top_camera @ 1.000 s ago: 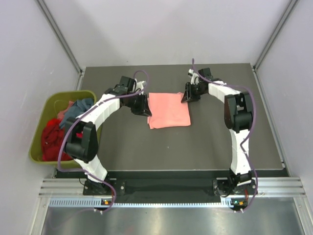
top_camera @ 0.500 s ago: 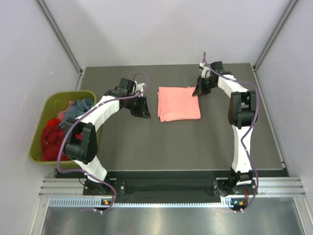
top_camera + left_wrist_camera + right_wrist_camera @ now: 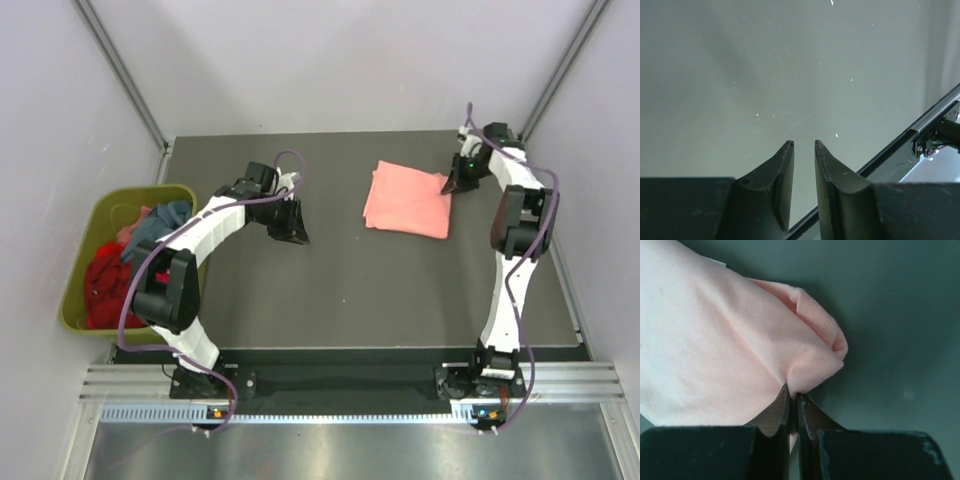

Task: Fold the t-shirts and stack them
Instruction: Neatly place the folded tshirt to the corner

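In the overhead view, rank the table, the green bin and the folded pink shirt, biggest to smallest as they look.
1. table
2. green bin
3. folded pink shirt
None look close in size.

Robotics lab test cell, seen from above. My left arm [image 3: 215, 220] and right arm [image 3: 515, 215], white with black joints, are bolted to an aluminium extrusion rail [image 3: 340, 385] at the near edge of a dark matte tabletop [image 3: 350, 300]. Plain pale panels [image 3: 330, 60] in metal framing wall in three sides. Purple cables [image 3: 288, 156] loop along my arms. A folded salmon-pink t-shirt [image 3: 405, 200] lies on the tabletop. Crumpled t-shirts [image 3: 105, 285] fill an olive-green plastic bin [image 3: 72, 300] at the left.
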Available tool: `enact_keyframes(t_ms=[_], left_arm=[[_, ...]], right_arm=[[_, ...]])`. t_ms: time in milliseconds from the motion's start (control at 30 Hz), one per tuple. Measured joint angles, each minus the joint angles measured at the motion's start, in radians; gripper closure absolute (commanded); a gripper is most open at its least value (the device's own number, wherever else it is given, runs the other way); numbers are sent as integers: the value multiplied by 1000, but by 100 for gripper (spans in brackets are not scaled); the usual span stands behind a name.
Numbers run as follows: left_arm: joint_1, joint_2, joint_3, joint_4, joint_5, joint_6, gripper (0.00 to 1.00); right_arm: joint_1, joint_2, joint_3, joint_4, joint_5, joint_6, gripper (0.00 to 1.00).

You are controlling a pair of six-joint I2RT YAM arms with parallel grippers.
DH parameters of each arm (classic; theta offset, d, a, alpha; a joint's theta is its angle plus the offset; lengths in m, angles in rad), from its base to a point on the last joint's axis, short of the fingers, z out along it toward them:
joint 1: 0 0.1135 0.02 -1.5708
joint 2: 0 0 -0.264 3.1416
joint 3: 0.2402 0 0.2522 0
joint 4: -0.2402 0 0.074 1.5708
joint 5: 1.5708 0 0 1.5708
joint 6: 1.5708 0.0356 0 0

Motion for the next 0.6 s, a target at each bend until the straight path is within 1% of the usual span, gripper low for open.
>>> enact_keyframes(t_ms=[200,367,500,600], left_arm=[[0,0,-4,1,8,0,71],[0,1,-4,1,9,0,71],[0,9,-4,3,14,0,71],[0,25,-5,5,26,0,71]], right_arm=[[-115,38,134,-36,68,-35,100],[-168,86,246,-16,139,-70,100],[-178,144,315,50,191,-91,100],[-178,165,321,119,208,-106,100]])
